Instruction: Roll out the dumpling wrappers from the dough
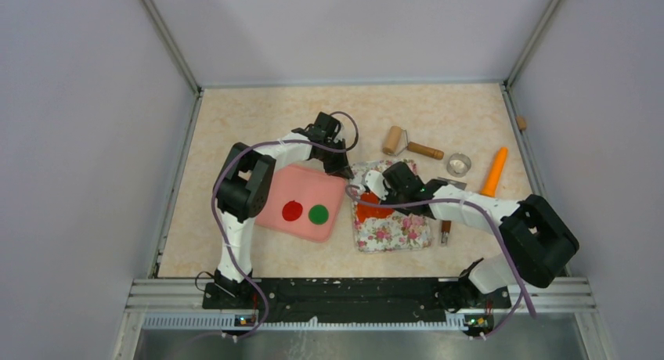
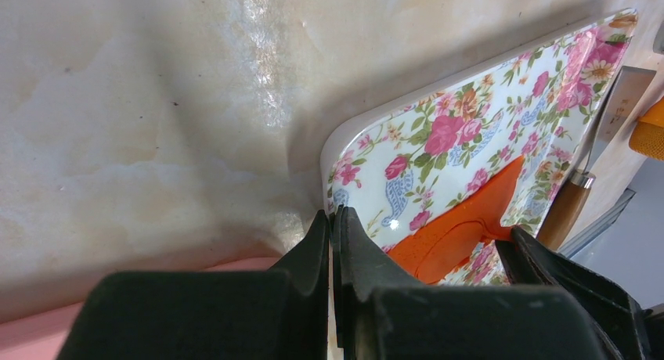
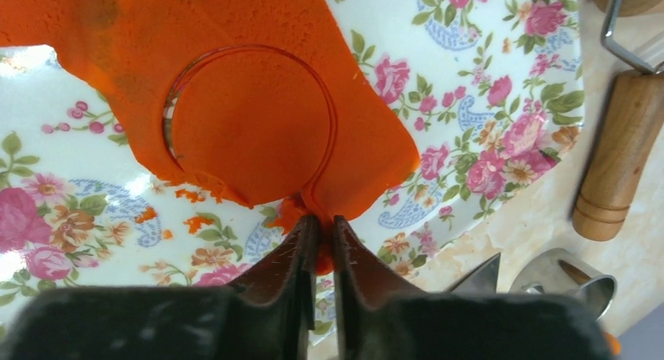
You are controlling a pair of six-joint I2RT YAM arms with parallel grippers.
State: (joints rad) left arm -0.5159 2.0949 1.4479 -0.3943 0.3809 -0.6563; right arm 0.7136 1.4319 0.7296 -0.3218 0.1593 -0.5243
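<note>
Step in hand, by the look: freeing a cut wrapper from the sheet. Right gripper (image 3: 319,223) jaws clamped on the right edge of the dough (image 3: 235,31), just beside the round orange wrapper (image 3: 247,133) scored inside it, on the flowered board (image 3: 485,86). Left gripper (image 2: 333,219) jaws together at the board's far left corner; grip on the rim unclear. Next likely needs a slow peel, wrapper kept flat. Knife (image 1: 445,228) and cutter (image 1: 459,165) crowd the board's right edge; pink mat (image 1: 274,219) on the left, holding red wrapper (image 1: 292,210) and green wrapper (image 1: 318,214), shows bare room
</note>
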